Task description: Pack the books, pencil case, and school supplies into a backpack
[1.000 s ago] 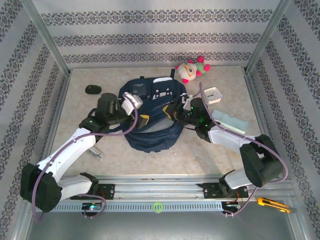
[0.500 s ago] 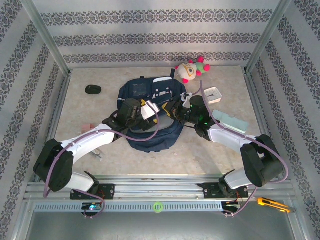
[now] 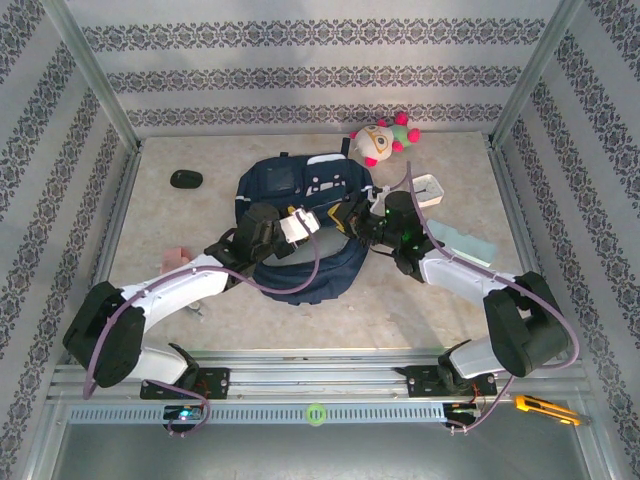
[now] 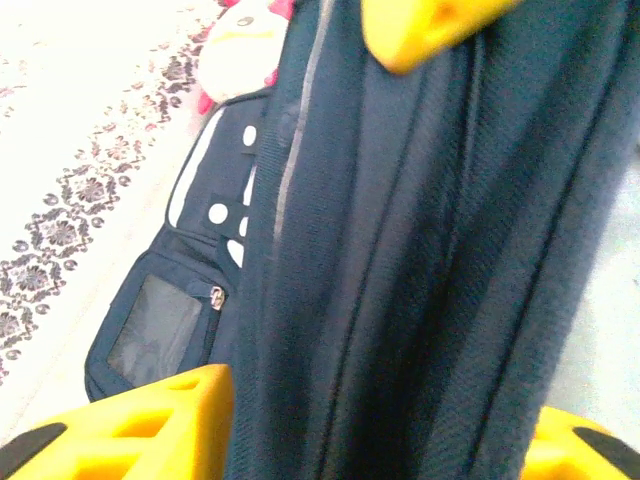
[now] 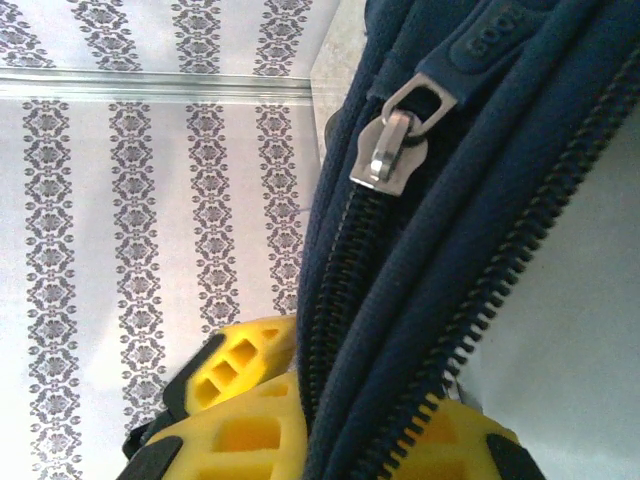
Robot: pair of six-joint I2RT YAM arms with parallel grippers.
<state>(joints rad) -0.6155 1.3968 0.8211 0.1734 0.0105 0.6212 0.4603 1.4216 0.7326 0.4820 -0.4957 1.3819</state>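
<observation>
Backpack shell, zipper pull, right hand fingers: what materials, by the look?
Backpack: woven synthetic fabric, matte navy; weave and soft folds show. Zipper pull: likely metal, silver sheen. Right hand fingers: probably hard plastic, matte yellow, moulded cutouts.

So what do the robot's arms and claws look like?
The left arm and right arm have white shells with chunky black joints, and a purple cable loops along each one. The left claw and right claw have bright yellow fingers with cut-out holes and black edges.
</observation>
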